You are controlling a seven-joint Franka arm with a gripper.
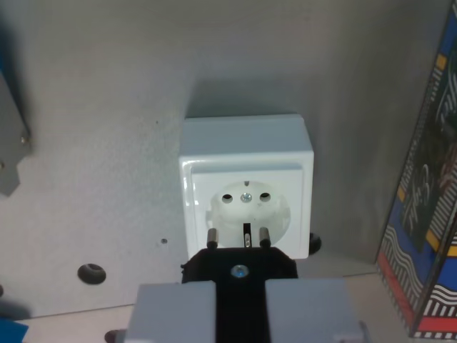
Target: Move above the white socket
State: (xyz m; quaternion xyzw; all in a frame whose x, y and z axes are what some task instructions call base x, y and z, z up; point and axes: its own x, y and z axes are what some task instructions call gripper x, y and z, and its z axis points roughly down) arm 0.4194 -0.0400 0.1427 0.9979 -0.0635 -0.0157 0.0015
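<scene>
Seen from the wrist camera, one white square plastic socket (pixel 246 189) sits near the middle of the picture on a pale grey table (pixel 107 107). Its round recessed face (pixel 248 209) is turned up toward the camera. Inside the recess are two dark pin holes, side by side across the picture, with one small screw between them. The socket's housing is roughly as wide as it is deep, so no long axis stands out; its edges run square to the picture's sides.

At the bottom edge, one gripper (pixel 241 304) holds one black plastic plug (pixel 240 269). The two grey jaws are pinching the plug's body from either side. Two metal pins project from the plug toward the socket, their tips overlapping the lower rim of the recess in this view. One small screw shows on the plug's body.

On the wrist view's right stands one box with a blue, black, white and red pattern (pixel 425 214). On the wrist view's left, one grey metal bracket (pixel 13 150) shows at the edge. Two dark holes mark the table at lower left.
</scene>
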